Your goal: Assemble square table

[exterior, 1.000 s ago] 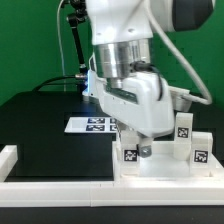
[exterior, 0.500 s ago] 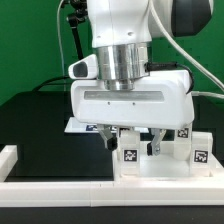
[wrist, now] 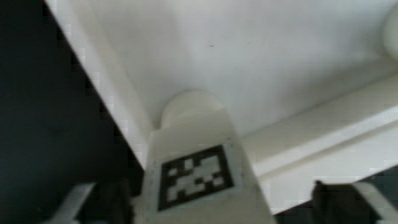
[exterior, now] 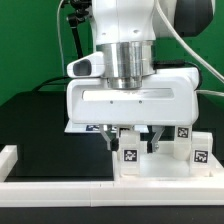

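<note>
The white square table top (exterior: 165, 172) lies at the exterior view's lower right. A white tagged leg (exterior: 130, 154) stands upright on it near its front. My gripper (exterior: 131, 143) hangs straight over this leg, open, with one finger on each side of it. In the wrist view the leg (wrist: 199, 165) rises between the dark fingertips (wrist: 349, 205); one finger is close to the leg and the other stands apart from it. The table top's white surface (wrist: 267, 70) fills the area behind. Two more tagged legs (exterior: 184, 133) (exterior: 201, 153) stand at the exterior view's right.
The marker board (exterior: 78, 124) lies on the black table behind the gripper, partly hidden by the hand. A long low white border rail (exterior: 60, 190) runs along the front, with a raised end (exterior: 8, 157) at the exterior view's left. Cables hang behind the arm.
The hand has turned so its broad side faces the exterior camera. It has stayed at the same height around the front leg. The legs and top have not moved.
</note>
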`<state>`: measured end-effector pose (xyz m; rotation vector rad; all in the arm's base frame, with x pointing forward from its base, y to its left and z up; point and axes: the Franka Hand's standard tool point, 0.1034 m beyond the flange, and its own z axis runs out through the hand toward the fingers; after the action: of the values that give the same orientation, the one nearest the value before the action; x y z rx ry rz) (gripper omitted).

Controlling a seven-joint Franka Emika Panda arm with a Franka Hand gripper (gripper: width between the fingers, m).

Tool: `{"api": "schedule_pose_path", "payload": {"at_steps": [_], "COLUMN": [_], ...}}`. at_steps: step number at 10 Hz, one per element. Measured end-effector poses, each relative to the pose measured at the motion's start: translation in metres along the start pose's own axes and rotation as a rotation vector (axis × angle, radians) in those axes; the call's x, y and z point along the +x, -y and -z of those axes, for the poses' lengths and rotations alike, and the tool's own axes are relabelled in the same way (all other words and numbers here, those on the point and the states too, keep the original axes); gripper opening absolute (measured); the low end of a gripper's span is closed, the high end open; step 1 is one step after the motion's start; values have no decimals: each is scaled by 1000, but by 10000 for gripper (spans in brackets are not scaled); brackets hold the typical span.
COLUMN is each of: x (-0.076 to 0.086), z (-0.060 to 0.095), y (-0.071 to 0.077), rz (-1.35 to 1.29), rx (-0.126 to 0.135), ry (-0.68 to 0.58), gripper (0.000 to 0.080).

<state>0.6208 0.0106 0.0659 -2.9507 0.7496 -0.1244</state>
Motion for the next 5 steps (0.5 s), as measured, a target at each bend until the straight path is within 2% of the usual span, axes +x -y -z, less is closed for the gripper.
{"api": "schedule_pose_path", "payload": {"at_steps": [1,2,4,5], "x": [0,0,0,-1], "z": [0,-1,0,1], "y": [0,-1,0,1], "rz": [-65,-146,-395,-590], "rx": [0,-1,-10,-24], "ry": [1,1,0,12], "gripper": [405,290,290,290]}}
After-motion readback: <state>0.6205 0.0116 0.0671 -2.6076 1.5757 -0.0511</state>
